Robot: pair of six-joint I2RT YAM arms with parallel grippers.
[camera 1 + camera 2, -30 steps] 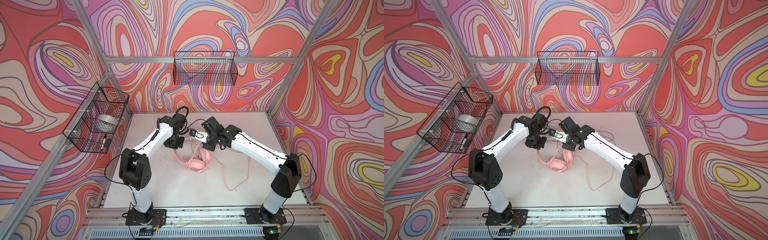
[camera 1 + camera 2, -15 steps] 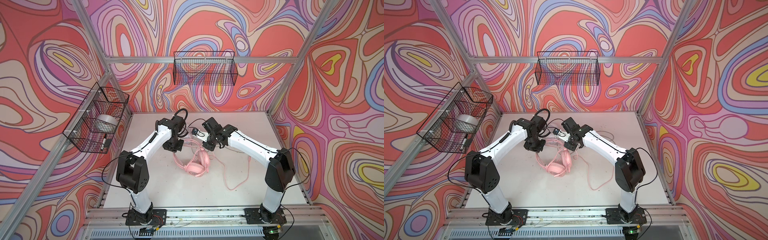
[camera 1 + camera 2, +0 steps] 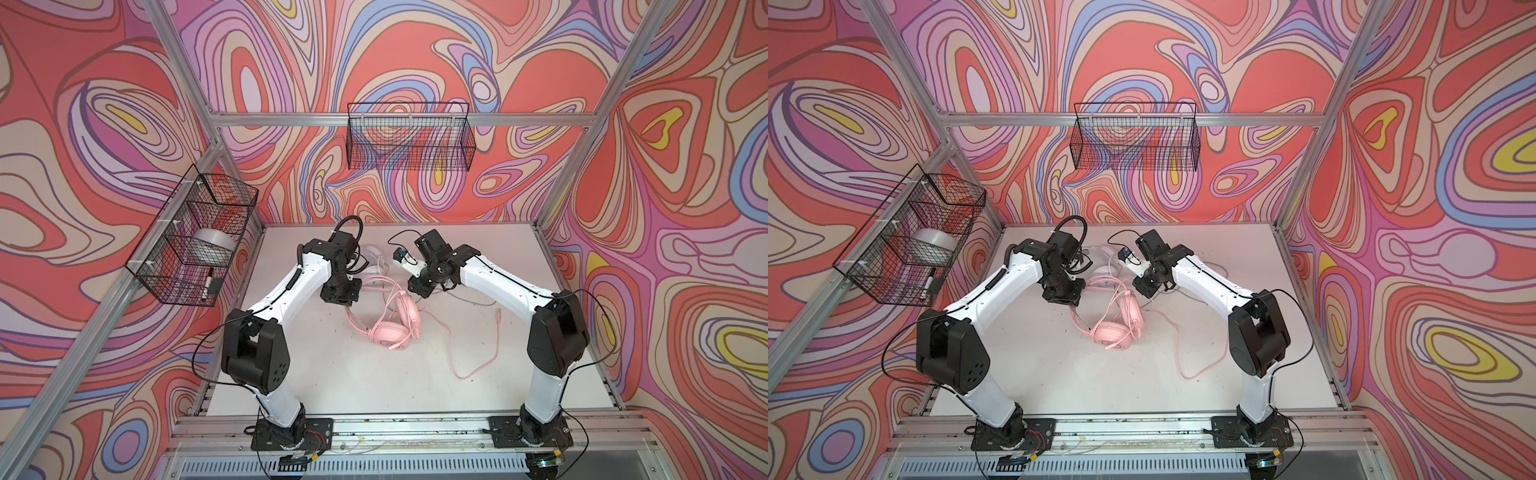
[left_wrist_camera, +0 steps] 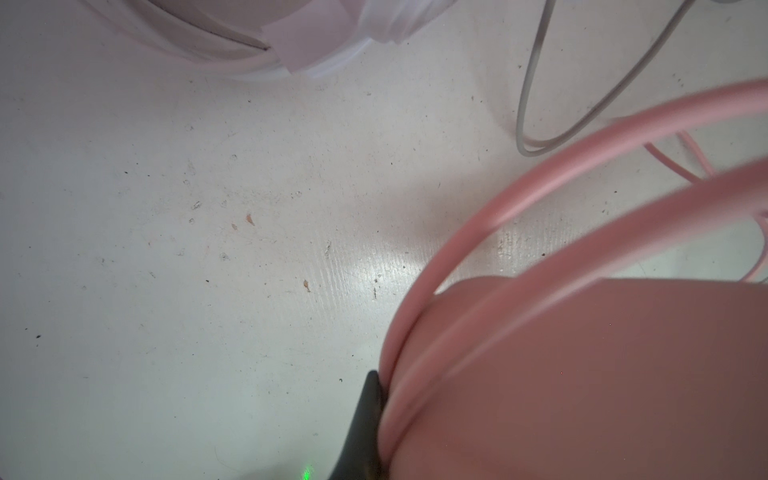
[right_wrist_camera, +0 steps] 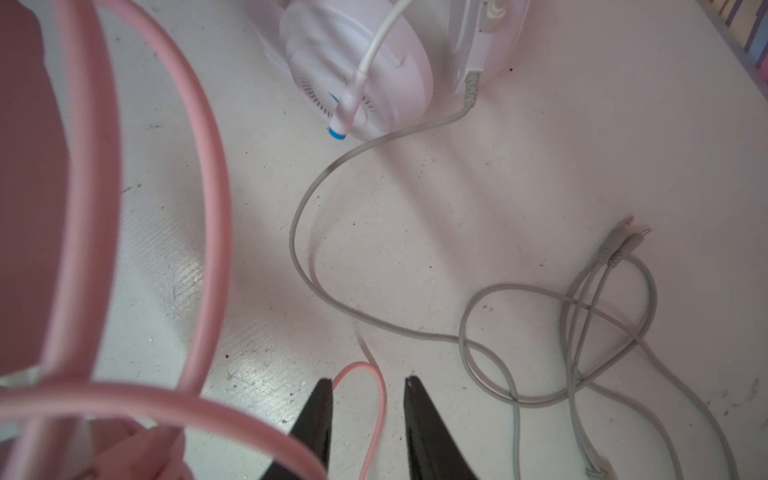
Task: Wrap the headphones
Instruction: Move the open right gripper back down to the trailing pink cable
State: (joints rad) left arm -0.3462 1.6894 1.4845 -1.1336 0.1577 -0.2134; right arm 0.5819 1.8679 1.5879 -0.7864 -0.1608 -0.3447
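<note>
Little of the wrapping is showing as done. The end of the pink cable (image 5: 358, 364) is trailing loose across the table (image 5: 415, 208), and the grey cable (image 5: 292, 245) is lying in an untidy tangle. Only the pink one is partly wound round its headset. The grey cable and the rest of the pink one are waiting to be gathered and coiled, so I am judging the task to be at an early stage.

The left gripper (image 3: 340, 297) is clamping the pink headset (image 3: 390, 332) by its headband (image 4: 494, 212). In the left wrist view one dark finger is pressing against the thin pink bands, while the other finger is hidden behind them.

The right gripper (image 5: 368, 384) is standing with its jaws parted, gripping nothing. A small loop of the pink cable is lying between the two fingers, close against one and clear of the other. The white headset (image 5: 365, 54) is lying well ahead of those parted jaws, with its grey cable running past them on one side.
</note>
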